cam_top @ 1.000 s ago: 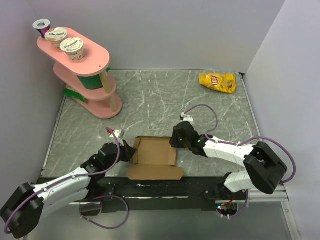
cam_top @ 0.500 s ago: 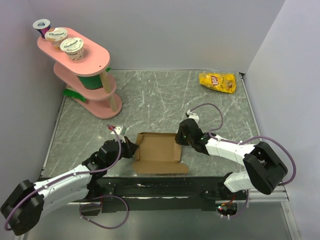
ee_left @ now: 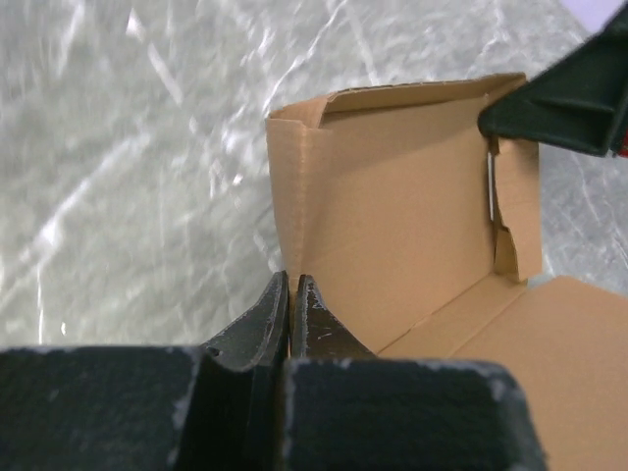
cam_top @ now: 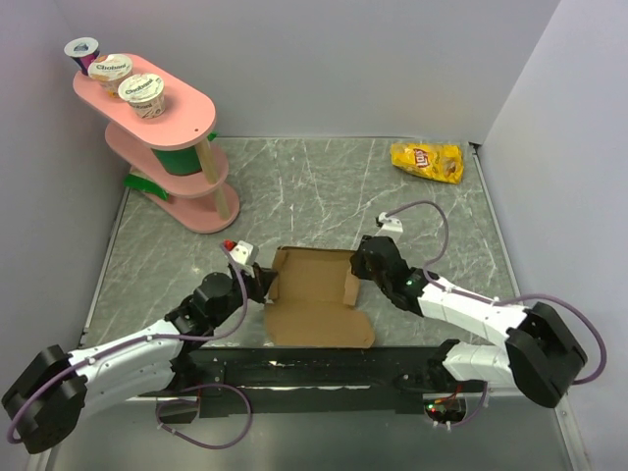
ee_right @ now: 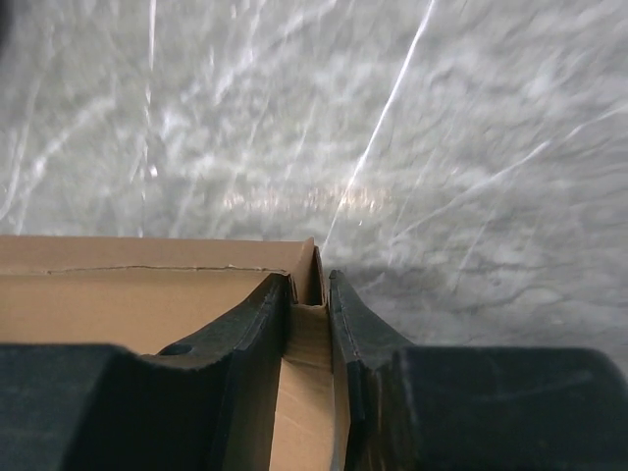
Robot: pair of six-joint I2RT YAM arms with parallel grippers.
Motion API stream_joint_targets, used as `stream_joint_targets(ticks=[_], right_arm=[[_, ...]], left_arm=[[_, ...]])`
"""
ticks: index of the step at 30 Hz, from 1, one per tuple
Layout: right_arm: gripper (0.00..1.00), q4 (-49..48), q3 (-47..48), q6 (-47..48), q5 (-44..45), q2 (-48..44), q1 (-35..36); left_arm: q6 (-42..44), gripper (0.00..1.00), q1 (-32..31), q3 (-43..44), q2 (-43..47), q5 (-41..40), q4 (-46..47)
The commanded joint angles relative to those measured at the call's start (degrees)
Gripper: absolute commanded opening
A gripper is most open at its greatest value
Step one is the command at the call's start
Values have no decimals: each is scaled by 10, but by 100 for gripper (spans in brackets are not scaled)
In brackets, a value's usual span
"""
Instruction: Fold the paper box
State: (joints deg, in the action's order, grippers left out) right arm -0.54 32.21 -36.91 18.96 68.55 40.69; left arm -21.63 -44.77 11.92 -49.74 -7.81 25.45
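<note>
At far left a pink tiered stand (cam_top: 175,123) carries three cups (cam_top: 140,89); their lettering is too small to be read with certainty. The left tool (ee_left: 291,294) is closed to a slit on the left wall of the paper box (cam_top: 312,289). The box is plain brown corrugated card, unprinted. It lies near the middle of the grey marbled tabletop (cam_top: 294,186), with three walls raised and a flat flap reaching toward the near edge. The right tool (ee_right: 309,289) is clamped on the right wall beside its far corner. A yellow bag marked "Lay's" (cam_top: 427,161) lies well apart at the far right corner.
</note>
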Motion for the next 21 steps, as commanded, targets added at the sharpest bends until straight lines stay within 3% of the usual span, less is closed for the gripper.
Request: stream_joint_targets(ticks=[1, 4, 9, 12, 14, 21], right_arm=[[0, -26, -32, 38, 166, -44, 4], [0, -69, -37, 54, 164, -39, 6], [2, -76, -17, 33, 83, 32, 5], [18, -95, -25, 19, 22, 53, 4], [36, -119, -34, 17, -15, 50, 2], [57, -174, -99, -47, -162, 9, -15]], left_arm=[[101, 1, -38, 41, 10, -66, 65], [92, 1, -45, 33, 10, -72, 58], [65, 1, -52, 29, -18, -94, 30], [24, 1, -52, 18, -33, -97, 28], [-8, 1, -52, 5, -39, -101, 28], [-83, 1, -52, -29, -21, -142, 25]])
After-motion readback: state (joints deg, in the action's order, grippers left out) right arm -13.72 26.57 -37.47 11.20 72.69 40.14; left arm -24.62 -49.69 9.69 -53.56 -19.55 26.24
